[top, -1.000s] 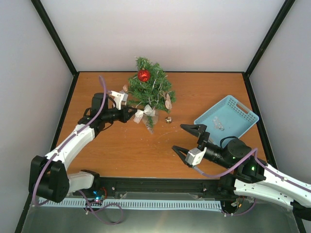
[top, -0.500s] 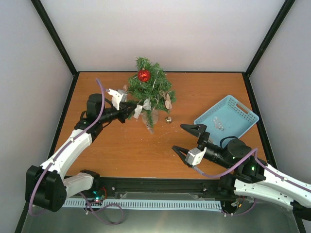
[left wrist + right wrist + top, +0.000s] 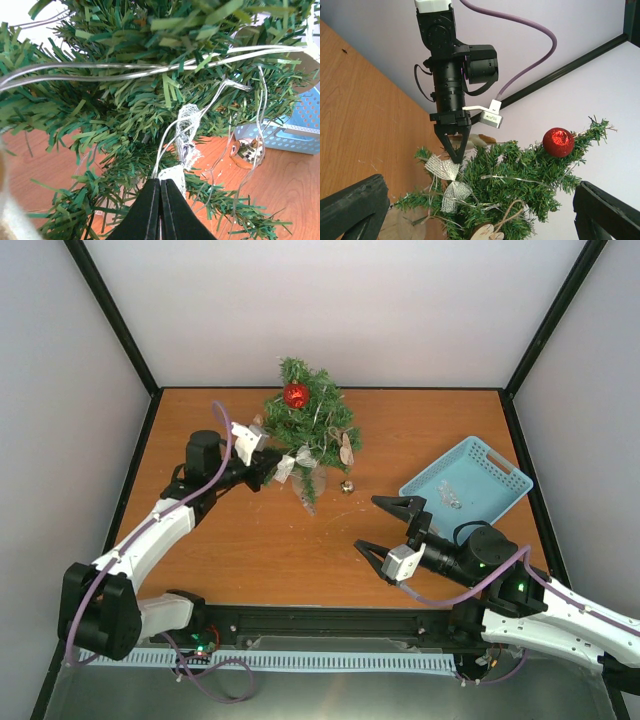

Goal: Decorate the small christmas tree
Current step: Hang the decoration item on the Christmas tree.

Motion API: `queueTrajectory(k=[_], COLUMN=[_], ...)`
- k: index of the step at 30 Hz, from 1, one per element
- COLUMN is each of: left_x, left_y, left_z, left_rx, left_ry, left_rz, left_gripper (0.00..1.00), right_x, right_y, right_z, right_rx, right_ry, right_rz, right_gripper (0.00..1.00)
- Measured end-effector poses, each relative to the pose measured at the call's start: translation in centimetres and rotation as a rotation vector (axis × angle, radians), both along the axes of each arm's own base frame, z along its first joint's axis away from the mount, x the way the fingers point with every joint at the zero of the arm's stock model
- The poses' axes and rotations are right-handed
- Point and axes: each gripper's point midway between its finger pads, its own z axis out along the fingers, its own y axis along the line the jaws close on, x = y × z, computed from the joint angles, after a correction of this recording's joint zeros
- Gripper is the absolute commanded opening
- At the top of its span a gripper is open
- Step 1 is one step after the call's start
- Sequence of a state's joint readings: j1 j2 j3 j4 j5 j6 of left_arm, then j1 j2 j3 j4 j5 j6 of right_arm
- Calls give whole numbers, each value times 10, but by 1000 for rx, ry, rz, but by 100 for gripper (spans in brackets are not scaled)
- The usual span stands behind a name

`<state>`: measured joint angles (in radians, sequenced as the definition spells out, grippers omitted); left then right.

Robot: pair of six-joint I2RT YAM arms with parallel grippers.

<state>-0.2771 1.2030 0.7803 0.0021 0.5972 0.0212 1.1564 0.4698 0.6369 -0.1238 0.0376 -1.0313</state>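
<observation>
Black left gripper (image 3: 268, 470): clenched tight, tips against the tree's left flank; whether a strand is nipped cannot be told.
Lace bow (image 3: 292, 466): on a low branch, touching those tips on their right.
Small christmas tree (image 3: 310, 425): standing at the far middle of the table (image 3: 250, 540), nearer the left arm.
Right gripper (image 3: 367, 524): spread wide, empty, well apart, pointing treeward.
</observation>
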Motion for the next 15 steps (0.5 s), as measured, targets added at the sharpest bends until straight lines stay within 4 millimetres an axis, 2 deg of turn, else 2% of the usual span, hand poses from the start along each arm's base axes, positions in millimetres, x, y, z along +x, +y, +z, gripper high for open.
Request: queueTrajectory(k=[6,15], left_x=[2,2], left_y=[1,2], left_z=[1,1], left_rx=[16,21], left_ry=[-26,-27], left_rz=[5,7], left_gripper=[1,24], right_x=[0,0], right_y=[0,0], right_z=[0,0], right_rx=[0,0], right_ry=[0,0], right_rz=[0,0], right_gripper=[100,100])
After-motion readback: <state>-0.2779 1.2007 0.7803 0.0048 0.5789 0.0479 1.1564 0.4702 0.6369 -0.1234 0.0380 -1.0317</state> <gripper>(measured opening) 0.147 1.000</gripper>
